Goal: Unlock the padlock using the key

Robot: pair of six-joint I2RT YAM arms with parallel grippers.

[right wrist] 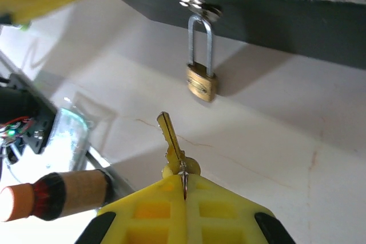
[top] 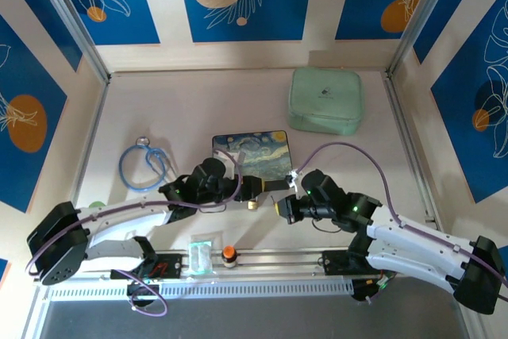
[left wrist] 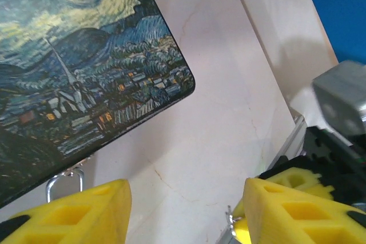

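Closest to me, the right gripper (right wrist: 184, 182) has its yellow fingers pinched fully together on the head of the key (right wrist: 171, 141). The little ring on the key sits right at the seam between them. The key sticks straight out past the fingertips, its long axis running away from the gripper with a slight lean to the left. The blade tip aims at the padlock (right wrist: 201, 83) and stops short of it, so there's a strip of bare table (left wrist: 217, 130) between them.

The padlock is lined up nearly the same way. Its brass body is the end nearer the key, and its long silver shackle runs away to a silver hasp (right wrist: 194, 1) on the edge of the dark blue painted box (left wrist: 86, 67).

Just beside that, the left gripper (left wrist: 186, 210) has its fingers (left wrist: 80, 215) a fair way apart with nothing between them, only tabletop. The shackle's loop shows just past its left finger, by the box edge.

Way at the back there's a mint green pouch (top: 324, 101).
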